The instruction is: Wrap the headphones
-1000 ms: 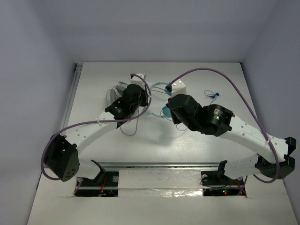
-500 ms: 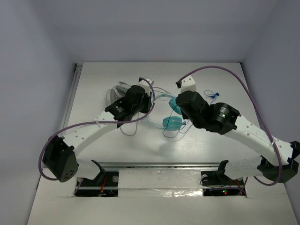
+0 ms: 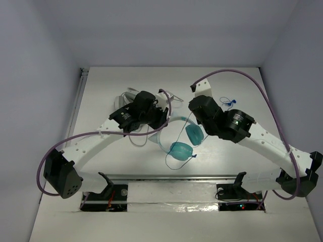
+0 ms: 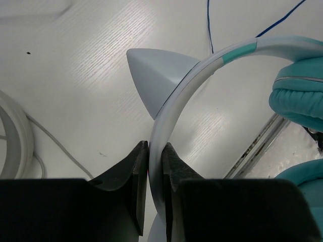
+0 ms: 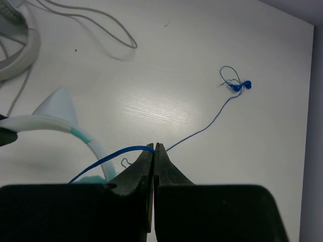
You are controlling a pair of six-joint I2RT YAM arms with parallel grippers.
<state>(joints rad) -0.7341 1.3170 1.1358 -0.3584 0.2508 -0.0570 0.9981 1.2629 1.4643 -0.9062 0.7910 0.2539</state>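
Your left gripper (image 4: 155,154) is closed on the white headband (image 4: 169,108) of the headphones (image 3: 180,149). Its two fingers pinch the band just below a pointed white ear (image 4: 151,75) that stands on it. The two teal ear cups (image 3: 194,134) are between your arms, over the middle of the table (image 3: 101,91), one just beside the other. Your right gripper (image 5: 154,148) is closed on the thin blue cord (image 5: 108,159). From its jaws the cord runs down to the ear cups; a separate small blue tangle (image 5: 236,85) lies on the table near the right side. A white cable (image 5: 101,27) lies on the table, apart from the cord.
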